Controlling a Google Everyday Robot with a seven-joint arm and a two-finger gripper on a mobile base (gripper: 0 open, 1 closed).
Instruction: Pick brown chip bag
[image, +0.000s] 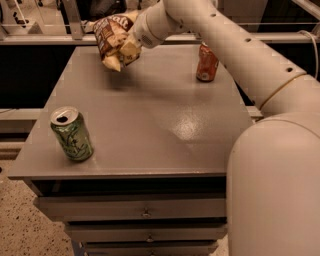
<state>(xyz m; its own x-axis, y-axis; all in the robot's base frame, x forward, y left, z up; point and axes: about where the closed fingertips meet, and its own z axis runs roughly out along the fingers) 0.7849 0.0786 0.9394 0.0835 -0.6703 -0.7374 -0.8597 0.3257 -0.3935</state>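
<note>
The brown chip bag (112, 40) is crinkled, dark brown on top and tan-yellow below. It hangs in the air above the far left part of the grey table (145, 120), clear of the surface. My gripper (129, 44) is at the bag's right side and is shut on it, with the white arm reaching in from the right. The fingertips are mostly hidden by the bag.
A green can (72, 133) stands open-topped near the table's front left corner. An orange-red can (207, 62) stands at the far right, just behind my arm. Drawers run under the table front. A rail and dark clutter lie behind the table.
</note>
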